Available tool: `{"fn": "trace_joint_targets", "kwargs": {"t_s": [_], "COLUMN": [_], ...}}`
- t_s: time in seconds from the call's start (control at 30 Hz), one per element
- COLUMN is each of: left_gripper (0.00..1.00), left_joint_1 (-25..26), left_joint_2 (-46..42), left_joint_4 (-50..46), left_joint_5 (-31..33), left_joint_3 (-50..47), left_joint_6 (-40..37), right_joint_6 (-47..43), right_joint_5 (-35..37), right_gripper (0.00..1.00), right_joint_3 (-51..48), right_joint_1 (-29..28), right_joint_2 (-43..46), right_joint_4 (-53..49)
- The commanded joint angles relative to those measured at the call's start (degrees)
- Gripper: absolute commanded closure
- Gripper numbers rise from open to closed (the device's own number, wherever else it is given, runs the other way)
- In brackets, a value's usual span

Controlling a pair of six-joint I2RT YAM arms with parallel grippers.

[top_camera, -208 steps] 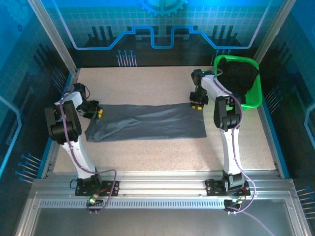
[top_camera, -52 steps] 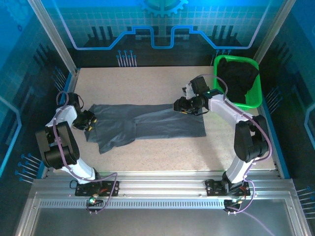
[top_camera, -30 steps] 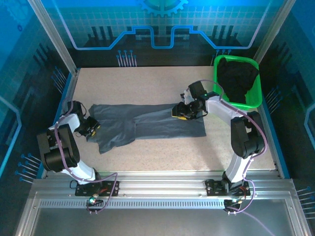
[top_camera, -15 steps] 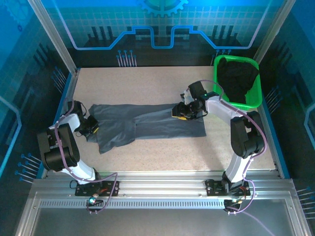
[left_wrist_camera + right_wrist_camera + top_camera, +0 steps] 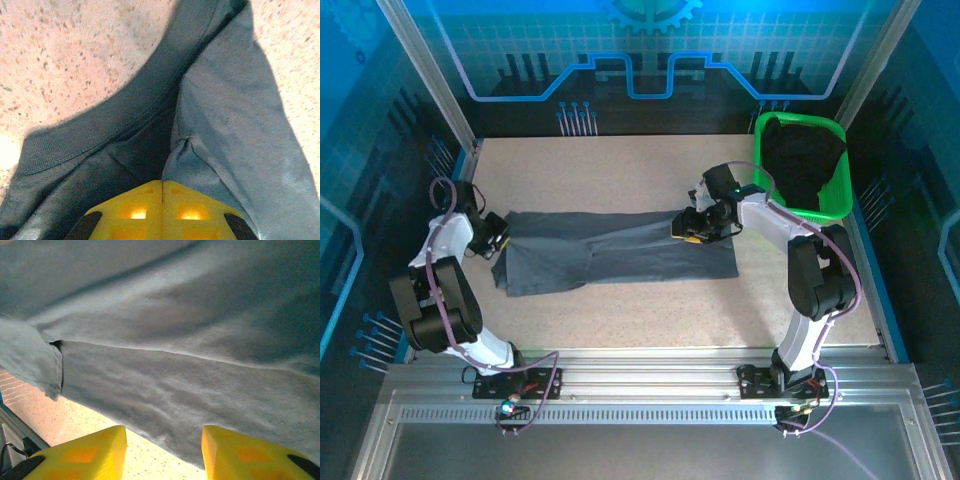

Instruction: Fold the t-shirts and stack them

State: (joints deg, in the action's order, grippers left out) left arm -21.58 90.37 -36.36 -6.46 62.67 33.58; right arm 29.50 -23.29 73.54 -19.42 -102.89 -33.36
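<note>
While the slate-grey t-shirt (image 5: 620,255) lay as a long strip across the middle of the table (image 5: 620,170), its left end, beside the ribbed collar (image 5: 95,135), was seen pinched between the pressed-together jaws of the left gripper (image 5: 162,189). The right gripper (image 5: 688,232) was noted at the shirt's far edge, its yellow fingers (image 5: 80,450) spread apart with bare tabletop between them. The black t-shirt (image 5: 802,160) was recorded bunched inside the green basket (image 5: 836,205) at the far right.

Left claw (image 5: 492,237) is pinched fully closed, elbow bent low; right claw (image 5: 688,232) gapes open, arm reaching inward.
</note>
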Motion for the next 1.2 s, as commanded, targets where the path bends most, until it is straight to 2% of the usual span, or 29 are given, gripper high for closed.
{"fn": "trace_joint_targets", "kwargs": {"t_s": [0.0, 0.37, 0.57, 0.97, 1.17], "left_gripper": [1.00, 1.00, 1.00, 1.00, 1.00], "left_joint_1": [0.29, 0.42, 1.10, 1.43, 1.82], "left_joint_2": [2.94, 12.31, 14.90, 21.37, 26.69], "left_joint_4": [-6.35, -11.98, -13.41, -6.44, -5.37], "left_joint_5": [2.17, 2.40, 3.50, 3.02, 3.81], "left_joint_3": [5.44, 17.63, 20.21, 23.59, 26.86], "left_joint_6": [0.42, -1.30, -1.83, -2.87, -2.62], "right_joint_6": [-0.84, -0.75, -0.05, 0.61, -0.32], "right_joint_5": [0.42, 2.76, 4.33, 7.31, 12.39], "right_gripper": [0.55, 0.56, 0.56, 0.57, 0.58], "right_joint_3": [0.51, -1.09, -2.34, -3.14, -2.03], "right_joint_1": [0.87, 1.14, 1.58, 1.67, 2.22], "right_joint_2": [0.04, 1.06, 2.42, 4.18, 5.41], "right_joint_4": [-1.85, -2.79, -2.83, -2.57, -3.74]}}
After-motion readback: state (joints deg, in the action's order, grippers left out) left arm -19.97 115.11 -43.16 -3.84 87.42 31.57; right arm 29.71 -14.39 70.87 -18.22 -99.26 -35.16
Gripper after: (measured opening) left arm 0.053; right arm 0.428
